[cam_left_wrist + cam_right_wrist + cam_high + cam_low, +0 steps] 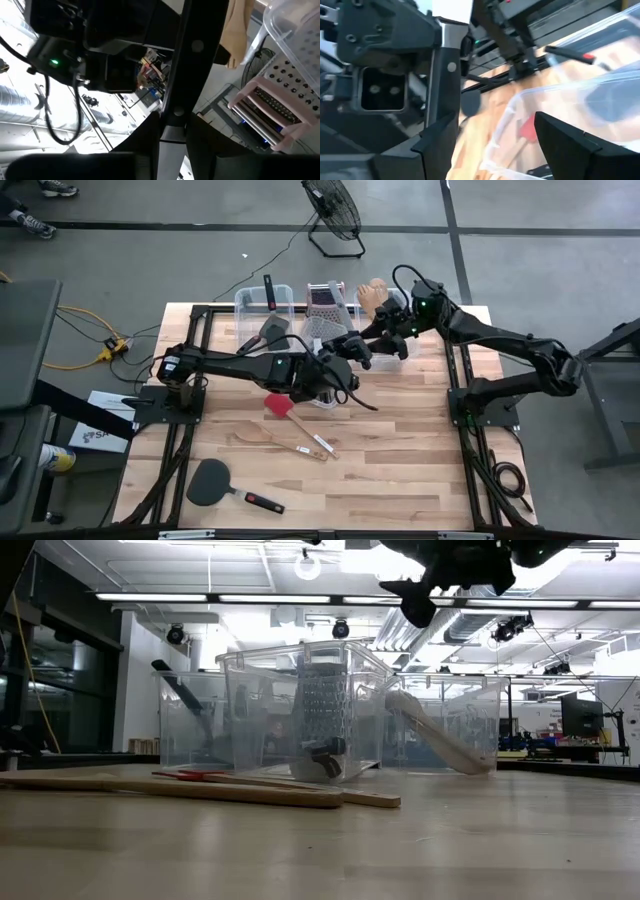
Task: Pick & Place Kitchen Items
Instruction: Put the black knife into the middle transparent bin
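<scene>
The left gripper [338, 372] is clamping a black-handled knife [175, 107] near its steel collar, above the table [420, 470] by the bins. The right gripper [353, 347] is partly open, the handle lying beside one finger. This is looking like a handover, so the right is needing to close squarely before the left releases. Showing are three clear bins [262, 302], one grater [322, 305], three black spatulas [210, 480], one red spatula [279, 404], one wooden spoon [272, 436] on the table, and this knife.
</scene>
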